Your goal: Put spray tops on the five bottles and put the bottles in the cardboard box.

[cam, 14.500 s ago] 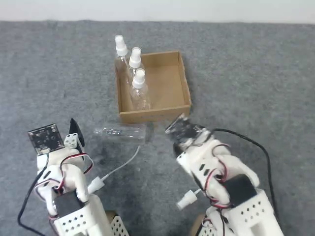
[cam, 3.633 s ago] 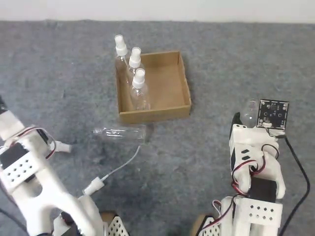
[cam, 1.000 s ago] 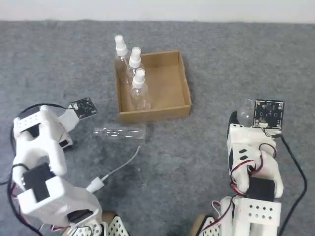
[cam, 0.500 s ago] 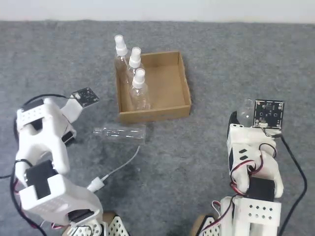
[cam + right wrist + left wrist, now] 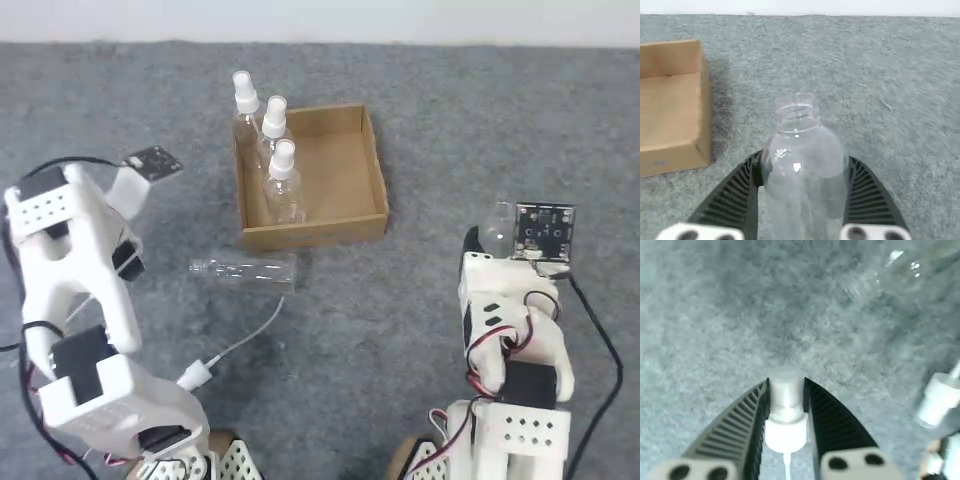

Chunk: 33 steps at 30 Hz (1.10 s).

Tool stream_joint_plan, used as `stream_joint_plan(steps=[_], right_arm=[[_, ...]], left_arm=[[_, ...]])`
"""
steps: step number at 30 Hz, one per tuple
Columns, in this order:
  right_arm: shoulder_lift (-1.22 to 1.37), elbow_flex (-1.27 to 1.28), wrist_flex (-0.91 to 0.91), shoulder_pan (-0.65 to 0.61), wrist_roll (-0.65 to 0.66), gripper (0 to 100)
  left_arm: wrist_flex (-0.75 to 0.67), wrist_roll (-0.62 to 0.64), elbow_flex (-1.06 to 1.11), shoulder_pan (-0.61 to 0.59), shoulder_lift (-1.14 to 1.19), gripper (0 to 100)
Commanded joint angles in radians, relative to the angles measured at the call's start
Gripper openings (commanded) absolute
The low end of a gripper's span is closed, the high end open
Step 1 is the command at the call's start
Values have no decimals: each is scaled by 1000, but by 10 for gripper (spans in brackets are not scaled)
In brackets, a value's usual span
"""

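Bottle (image 5: 802, 145) clamped in right tool (image 5: 804, 162), neck pointing outward; left tool (image 5: 786, 385) pinches spray top (image 5: 786, 425) lengthwise.

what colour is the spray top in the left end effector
White. The spray top in the left end effector shows best in the left wrist view.

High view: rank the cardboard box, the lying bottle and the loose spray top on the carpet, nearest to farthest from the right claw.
From the right claw:
1. cardboard box, to its left and a little farther back.
2. lying bottle, just in front of the box.
3. loose spray top, by the left arm's base.
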Motion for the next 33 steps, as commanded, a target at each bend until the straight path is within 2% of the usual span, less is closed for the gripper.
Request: stream_joint_plan(steps=[1, 5, 8, 19, 23, 33], right_arm=[[-21, -6, -21, -44, 23, 93], [-21, -6, -22, -45, 23, 93], [-21, -6, -22, -45, 23, 93], [-21, -6, -18, -104, 23, 93], [-21, -6, -18, -107, 20, 93], [-21, -6, -18, -232, 14, 93]], left_arm=[[107, 117, -116, 9, -9, 12], [109, 310, -162, 9, -9, 12], [112, 393, -185, 11, -9, 12], [114, 557, -228, 9, -18, 12], [114, 611, -223, 9, -98, 12], [110, 796, -222, 18, -273, 11]])
